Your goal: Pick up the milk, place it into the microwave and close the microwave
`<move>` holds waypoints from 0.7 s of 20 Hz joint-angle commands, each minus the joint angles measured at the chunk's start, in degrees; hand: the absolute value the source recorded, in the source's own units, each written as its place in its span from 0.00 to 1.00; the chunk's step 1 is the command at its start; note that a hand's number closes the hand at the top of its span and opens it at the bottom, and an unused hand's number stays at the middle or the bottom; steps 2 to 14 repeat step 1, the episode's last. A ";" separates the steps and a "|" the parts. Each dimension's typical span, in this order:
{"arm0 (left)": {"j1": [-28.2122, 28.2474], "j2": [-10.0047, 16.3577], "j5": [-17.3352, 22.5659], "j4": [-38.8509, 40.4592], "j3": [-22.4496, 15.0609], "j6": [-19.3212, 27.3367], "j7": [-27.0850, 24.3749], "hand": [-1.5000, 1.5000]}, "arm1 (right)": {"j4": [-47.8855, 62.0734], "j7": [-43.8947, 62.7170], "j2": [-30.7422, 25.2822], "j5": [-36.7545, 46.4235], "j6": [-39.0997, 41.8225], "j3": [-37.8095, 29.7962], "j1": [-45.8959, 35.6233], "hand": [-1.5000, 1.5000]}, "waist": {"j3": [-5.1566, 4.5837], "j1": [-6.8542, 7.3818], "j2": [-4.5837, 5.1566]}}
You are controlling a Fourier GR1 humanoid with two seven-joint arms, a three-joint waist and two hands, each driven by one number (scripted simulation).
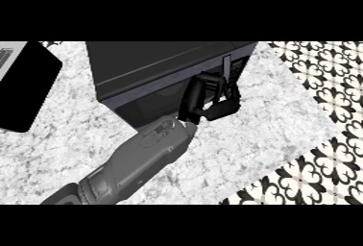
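The dark microwave stands at the top middle of the marble counter, its front facing down and right. My left hand is at the right end of that front, next to the control strip. Its fingers are bent into a loop against the microwave, and I see nothing held in them. The grey forearm runs up from the lower left edge. No milk shows anywhere in view. I cannot tell whether the microwave's door is fully shut. My right hand does not show.
A flat black panel lies at the left edge with a grey part above it. The counter ends on the right along a slanted edge, with patterned floor beyond.
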 commanded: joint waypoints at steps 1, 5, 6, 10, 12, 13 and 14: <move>-3.40 0.01 1.38 3.59 1.09 -1.07 0.11 1.00 | -0.63 -0.66 -0.90 -0.93 2.25 -0.30 0.31 0.00 | 0.05 -0.76 0.62; -3.40 0.01 1.38 3.59 1.09 -1.07 0.11 1.00 | -0.63 -0.66 -0.90 -0.93 2.25 -0.30 0.31 0.00 | 0.05 -0.76 0.62; -3.40 0.01 1.38 3.59 1.09 -1.07 0.11 1.00 | -0.63 -0.66 -0.90 -0.93 2.25 -0.30 0.31 0.00 | 0.05 -0.76 0.62; -3.40 0.01 1.38 3.59 1.09 -1.07 0.11 1.00 | -0.63 -0.66 -0.90 -0.93 2.25 -0.30 0.31 0.00 | 0.05 -0.76 0.62; -3.40 0.01 1.38 3.59 1.09 -1.07 0.11 1.00 | -0.63 -0.66 -0.90 -0.93 2.25 -0.30 0.31 0.00 | 0.05 -0.76 0.62; -3.40 0.01 1.38 3.59 1.09 -1.07 0.11 1.00 | -0.63 -0.66 -0.90 -0.93 2.25 -0.30 0.31 0.00 | 0.05 -0.76 0.62; -3.40 0.01 1.38 3.59 1.09 -1.07 0.11 1.00 | -0.63 -0.66 -0.90 -0.93 2.25 -0.30 0.31 0.00 | 0.05 -0.76 0.62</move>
